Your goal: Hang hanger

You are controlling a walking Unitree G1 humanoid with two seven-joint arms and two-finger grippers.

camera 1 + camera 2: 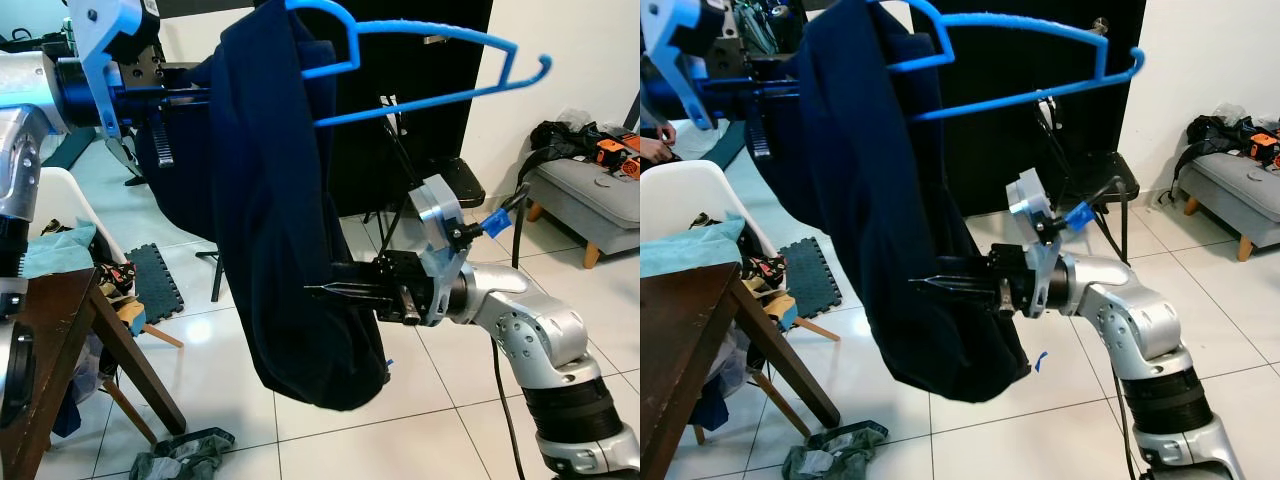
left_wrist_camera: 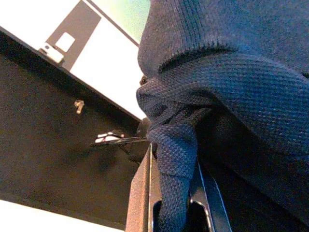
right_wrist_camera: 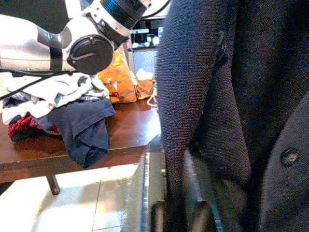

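The head views show a blue hanger (image 1: 430,75) held up high in the air, with a dark blue knit top (image 1: 280,220) draped over it and hanging down in a long fold. The left gripper (image 1: 165,100) is up at the top left, by the upper part of the top. The left wrist view comes in close: the two black fingers (image 2: 145,193) pinch a bunched fold of the knit between them, and a dark door is behind. The right gripper (image 1: 335,291) reaches in from the right, low down, with its tips at the side of the hanging cloth. The right wrist view shows its fingers (image 3: 149,193) pressed on an edge of the top, and a small dark button (image 3: 289,157) near there. That view also shows a brown tabletop (image 3: 120,137) with a heap of clothes (image 3: 72,116) on it. The head views show white floor tiles (image 1: 420,400), a grey sofa (image 1: 590,195) and a rag (image 1: 180,455) on the floor.
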